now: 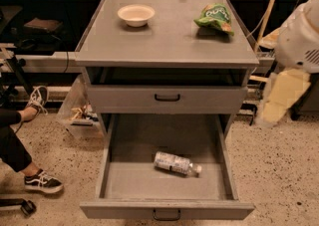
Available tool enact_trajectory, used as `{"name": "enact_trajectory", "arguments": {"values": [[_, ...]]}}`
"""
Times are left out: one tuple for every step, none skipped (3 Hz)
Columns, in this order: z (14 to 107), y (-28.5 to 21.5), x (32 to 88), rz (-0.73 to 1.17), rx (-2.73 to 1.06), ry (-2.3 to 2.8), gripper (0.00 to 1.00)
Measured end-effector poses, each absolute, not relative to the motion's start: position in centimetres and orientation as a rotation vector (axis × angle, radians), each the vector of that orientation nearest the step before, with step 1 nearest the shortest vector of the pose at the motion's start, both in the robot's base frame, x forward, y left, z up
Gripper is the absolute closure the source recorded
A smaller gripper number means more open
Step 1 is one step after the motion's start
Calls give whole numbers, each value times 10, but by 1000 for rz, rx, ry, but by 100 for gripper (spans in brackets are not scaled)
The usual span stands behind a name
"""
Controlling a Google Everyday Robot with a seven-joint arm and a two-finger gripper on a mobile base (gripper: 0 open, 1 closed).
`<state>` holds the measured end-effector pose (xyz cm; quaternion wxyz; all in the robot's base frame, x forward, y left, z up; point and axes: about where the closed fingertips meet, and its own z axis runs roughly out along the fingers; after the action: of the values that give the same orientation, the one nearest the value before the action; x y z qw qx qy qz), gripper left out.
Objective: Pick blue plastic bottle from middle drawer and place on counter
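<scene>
Counter (164,41) sits above the open middle drawer (129,182), blue plastic bottle (173,163) lying inside it, gripper (282,96) up right of drawer (how open: cannot tell), approach step; next needs reaching down into drawer.

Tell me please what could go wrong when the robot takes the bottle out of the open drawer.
1. The blue plastic bottle lies on its side in the middle drawer; being round, it may roll when touched.
2. The gripper hangs off to the right, outside the drawer; reaching in, it could strike the drawer front above.
3. On the counter, it might bump the white bowl or green snack bag.
</scene>
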<state>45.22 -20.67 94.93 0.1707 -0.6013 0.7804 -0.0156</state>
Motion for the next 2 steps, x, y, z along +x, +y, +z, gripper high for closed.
{"name": "enact_trajectory", "arguments": {"values": [[883,-181,483,120,-1655,2200,0],[822,-152,517,256,-1594,2154,0]]}}
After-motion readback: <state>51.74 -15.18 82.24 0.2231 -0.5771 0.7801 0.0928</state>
